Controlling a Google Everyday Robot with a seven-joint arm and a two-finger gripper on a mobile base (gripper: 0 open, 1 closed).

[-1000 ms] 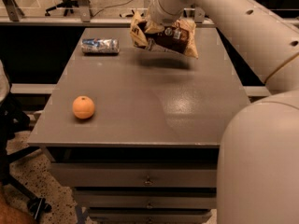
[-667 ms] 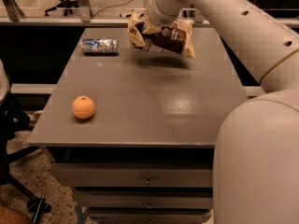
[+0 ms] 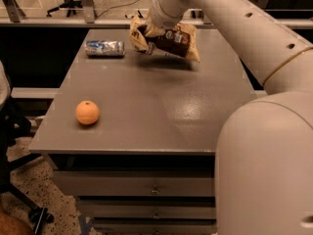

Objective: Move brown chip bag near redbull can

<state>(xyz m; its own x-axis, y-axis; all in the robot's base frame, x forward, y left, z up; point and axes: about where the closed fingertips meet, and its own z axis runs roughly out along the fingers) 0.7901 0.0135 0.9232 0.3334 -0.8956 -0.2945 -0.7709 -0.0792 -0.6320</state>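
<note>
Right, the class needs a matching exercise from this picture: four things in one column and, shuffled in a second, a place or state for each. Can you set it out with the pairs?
Column one:
1. brown chip bag
2. redbull can
3. orange
4. gripper

Column two:
A. round, alone near the front left of the table
B. lying on its side at the far left
C. fingers clamped on the bag's left end
D. held over the far middle, right of the can

Pairs: 1-D, 2-B, 3-A, 4-C
</note>
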